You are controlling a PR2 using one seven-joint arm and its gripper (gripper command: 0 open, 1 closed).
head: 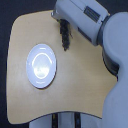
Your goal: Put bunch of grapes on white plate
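Note:
The bunch of grapes (65, 39) is a long, dark, narrow cluster on the wooden table (80, 85), to the exterior view's right of the plate's upper edge. The white plate (42, 65) is round and glossy, sits left of the table's middle, and has nothing on it. My gripper (60, 22) reaches down from the grey-white arm (82, 15) at the top, right at the upper end of the bunch. Its dark fingers merge with the dark grapes, so their spacing and any contact are too blurred to read.
My bulky forearm and body (116, 55) fill the exterior view's right side and top. The table's rounded edges run along the left and bottom, with dark floor beyond. A grey stand (64, 120) shows below the front edge.

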